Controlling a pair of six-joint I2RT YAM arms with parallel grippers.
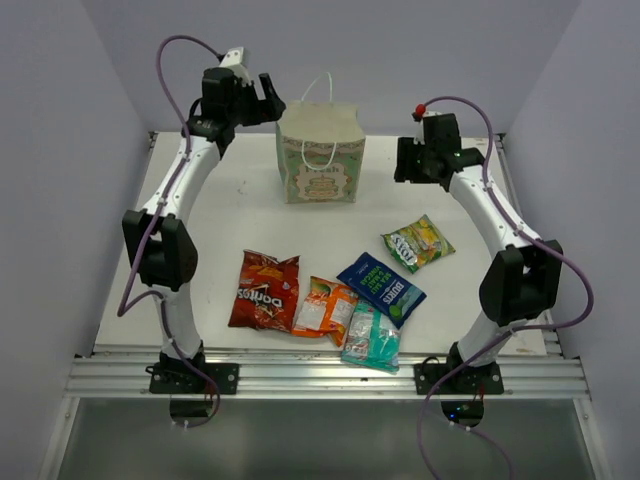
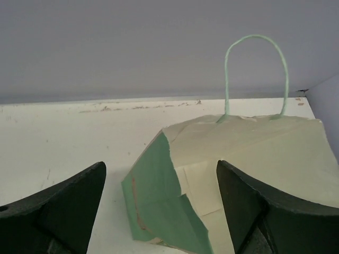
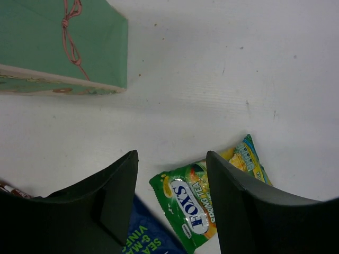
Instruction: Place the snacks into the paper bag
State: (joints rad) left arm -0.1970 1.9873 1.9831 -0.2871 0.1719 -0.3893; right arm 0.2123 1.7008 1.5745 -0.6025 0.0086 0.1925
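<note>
Standing upright, the paper bag [image 1: 320,165] faces nearward; long axis vertical.

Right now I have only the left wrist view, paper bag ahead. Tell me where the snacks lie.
Observer: All five lie on the table, on the robot's side of the paper bag; the red Doritos bag is leftmost.
Operator: Name the one nearest the right gripper.
Observer: The green-yellow Fox's packet; it shows between that gripper's open jaws, which hold nothing.
Operator: Place the rest.
Observer: The orange-white packet, dark blue packet and teal-white packet cluster between those two.
</note>
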